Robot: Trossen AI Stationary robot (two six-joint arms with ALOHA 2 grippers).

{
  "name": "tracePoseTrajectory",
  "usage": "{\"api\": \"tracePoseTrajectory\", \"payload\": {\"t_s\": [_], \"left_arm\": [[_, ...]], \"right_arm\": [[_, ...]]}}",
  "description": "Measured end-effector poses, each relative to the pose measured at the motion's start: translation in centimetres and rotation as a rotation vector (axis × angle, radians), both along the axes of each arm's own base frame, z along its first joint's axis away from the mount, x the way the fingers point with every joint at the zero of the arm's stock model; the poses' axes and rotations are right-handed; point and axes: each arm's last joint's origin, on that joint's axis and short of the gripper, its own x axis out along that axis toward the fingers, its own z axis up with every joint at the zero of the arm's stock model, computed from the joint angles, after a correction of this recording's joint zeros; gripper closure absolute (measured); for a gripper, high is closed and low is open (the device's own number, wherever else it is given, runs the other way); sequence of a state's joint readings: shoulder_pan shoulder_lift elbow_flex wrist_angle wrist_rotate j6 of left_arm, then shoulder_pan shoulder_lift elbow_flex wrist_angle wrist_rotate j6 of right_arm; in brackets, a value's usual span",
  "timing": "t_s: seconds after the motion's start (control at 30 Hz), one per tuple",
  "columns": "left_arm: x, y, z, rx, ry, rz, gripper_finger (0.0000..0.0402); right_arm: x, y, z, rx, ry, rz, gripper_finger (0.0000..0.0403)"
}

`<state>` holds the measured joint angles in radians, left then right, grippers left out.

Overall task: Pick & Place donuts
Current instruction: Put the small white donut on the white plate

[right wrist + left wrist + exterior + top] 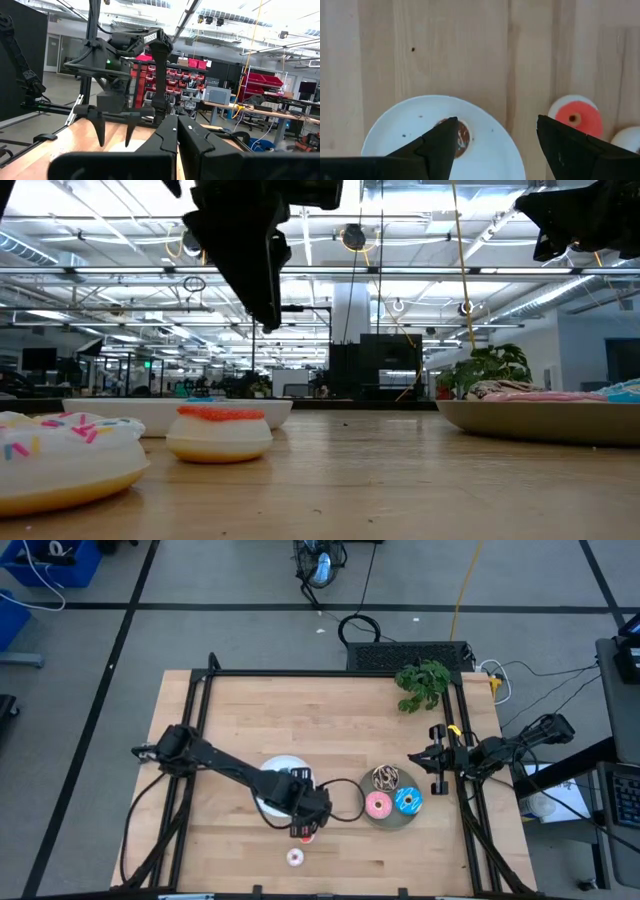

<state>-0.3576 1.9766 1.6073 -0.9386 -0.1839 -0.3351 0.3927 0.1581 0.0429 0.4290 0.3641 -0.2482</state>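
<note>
My left gripper [305,812] hangs open above the right edge of the white plate [275,772], touching nothing. In the left wrist view its fingers [440,145] frame the plate [410,125], where a tiny brown donut [462,138] lies flat. A tiny red-orange donut [307,834] [577,116] [220,430] and a tiny whitish-pink one [295,857] [60,455] rest on the wood nearby. The pink [378,805], blue [408,801] and brown speckled [385,778] donuts lie on the grey plate [392,824]. My right gripper [435,772] waits, shut, at the table's right side.
A green plant sprig [422,683] lies at the table's far right corner. A black frame rail [300,673] runs round the table. Bare wood lies on the far half of the table and between the two plates.
</note>
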Motion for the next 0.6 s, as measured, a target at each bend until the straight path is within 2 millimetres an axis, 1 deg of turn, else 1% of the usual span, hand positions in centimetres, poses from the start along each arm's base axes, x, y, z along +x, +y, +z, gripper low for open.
{"api": "tracePoseTrajectory", "payload": {"t_s": [0.2,0.27,0.37,0.43,0.5,0.6], "left_arm": [[-0.5,-1.4,0.0,-0.016,-0.005,-0.009,0.0130],[-0.7,-1.9,0.0,-0.053,0.007,-0.020,0.0130],[-1.2,-3.7,0.0,-0.148,0.032,-0.105,0.0130],[-1.7,-5.0,0.1,-0.159,0.018,-0.142,0.0130],[-2.1,-5.9,0.1,-0.142,-0.009,-0.107,0.0130],[-2.2,-6.3,0.1,-0.148,-0.032,-0.020,0.0130]], "right_arm": [[0.0,0.0,0.0,-0.001,0.000,0.000,0.0403],[0.0,0.0,0.0,-0.001,0.000,-0.001,0.0403],[0.0,0.0,0.0,-0.002,0.000,-0.001,0.0403],[0.0,0.0,0.0,-0.002,0.000,-0.001,0.0403],[0.0,0.0,0.0,-0.002,0.000,-0.001,0.0403],[0.0,0.0,0.0,-0.002,0.000,-0.001,0.0403]]}}
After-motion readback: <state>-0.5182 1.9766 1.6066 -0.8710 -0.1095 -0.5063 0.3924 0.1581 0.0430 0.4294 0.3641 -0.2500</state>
